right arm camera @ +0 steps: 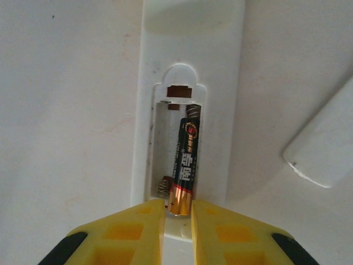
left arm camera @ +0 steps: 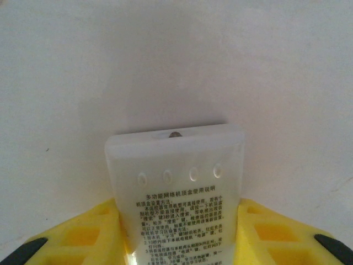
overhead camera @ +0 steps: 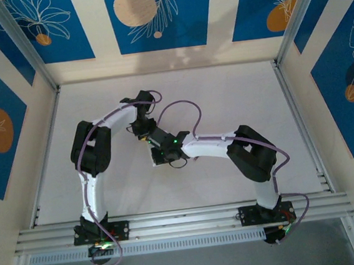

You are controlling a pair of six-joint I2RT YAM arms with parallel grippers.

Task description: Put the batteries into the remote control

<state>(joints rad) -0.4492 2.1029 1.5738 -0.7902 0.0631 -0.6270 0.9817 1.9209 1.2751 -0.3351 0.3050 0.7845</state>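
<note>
White table [overhead camera: 235,89] amid blue-and-cream floral wall panels [overhead camera: 153,16], aluminium frame rails [overhead camera: 185,219].

You have the remote control [right arm camera: 187,66] lying back-up on the worktop [right arm camera: 66,110], a slim white bar with its battery bay uncovered. One battery [right arm camera: 185,165], black with printed lettering and a gold end, lies lengthwise in the bay's right slot, its dark tip against the spring. The remote's back carries small printed text and four dimples.

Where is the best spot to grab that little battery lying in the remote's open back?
Grip the battery by its gold end, coming in lengthwise from that end, one finger each side. The rest lies sunk in the bay of the remote control. The left gripper holds it there.
</note>
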